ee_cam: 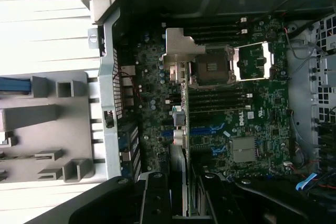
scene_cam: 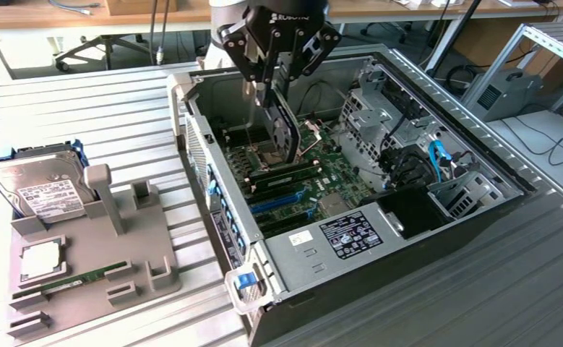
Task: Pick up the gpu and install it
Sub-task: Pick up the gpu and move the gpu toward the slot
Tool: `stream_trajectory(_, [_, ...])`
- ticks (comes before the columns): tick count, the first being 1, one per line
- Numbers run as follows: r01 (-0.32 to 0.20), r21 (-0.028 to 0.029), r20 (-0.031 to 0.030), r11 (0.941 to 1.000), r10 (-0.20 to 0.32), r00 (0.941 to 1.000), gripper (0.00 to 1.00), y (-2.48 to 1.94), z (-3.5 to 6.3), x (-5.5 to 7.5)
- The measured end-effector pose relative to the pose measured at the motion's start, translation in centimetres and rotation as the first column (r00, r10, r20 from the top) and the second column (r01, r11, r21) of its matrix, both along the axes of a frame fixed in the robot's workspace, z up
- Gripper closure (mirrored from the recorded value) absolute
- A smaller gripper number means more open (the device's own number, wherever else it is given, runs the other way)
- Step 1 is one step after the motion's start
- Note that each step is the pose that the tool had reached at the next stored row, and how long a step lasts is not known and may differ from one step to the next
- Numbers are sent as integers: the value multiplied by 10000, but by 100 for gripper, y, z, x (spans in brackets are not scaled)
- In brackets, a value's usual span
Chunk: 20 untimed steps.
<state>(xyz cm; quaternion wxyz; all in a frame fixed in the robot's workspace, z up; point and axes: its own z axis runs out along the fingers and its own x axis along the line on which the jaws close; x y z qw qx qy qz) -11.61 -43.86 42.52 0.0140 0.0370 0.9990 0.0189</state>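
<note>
Two black fingers point(ee_cam: 155, 192) fill the near edge of the wrist view, closed partway with the gpu point(ee_cam: 180, 114) pinched between them. The gripper point(ee_cam: 179, 182) holds the card edge-on, so it reads as a thin strip running away from the camera and ending in its silver bracket point(ee_cam: 178, 51).

Seen from the exterior view, the gripper point(scene_cam: 273, 87) hangs over the open case point(scene_cam: 192, 123), and the gpu point(scene_cam: 281, 130) hangs upright below it, a dark flat card inside the case opening and above the motherboard point(scene_cam: 339, 181). The card sits over the board beside the processor socket point(ee_cam: 212, 66), towards the rear wall of the case.

Whether the card's lower edge touches the board or a slot cannot be told; the card itself hides that spot in both views. The fan side faces the exterior view, and the round fan can be made out. The exact place where the fingers meet the card is dark and unclear.

At the exterior view's left, a grey holder point(scene_cam: 136, 246) lies on the slatted table point(scene_cam: 69, 108), carrying a hard drive point(scene_cam: 40, 188) and a green memory stick point(scene_cam: 79, 278). The arm is cut off at the top edge.
</note>
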Motion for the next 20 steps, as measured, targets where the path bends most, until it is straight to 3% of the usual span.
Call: stream_trajectory(20, [0,0,0,10000,0,10000,73,0,-35,193])
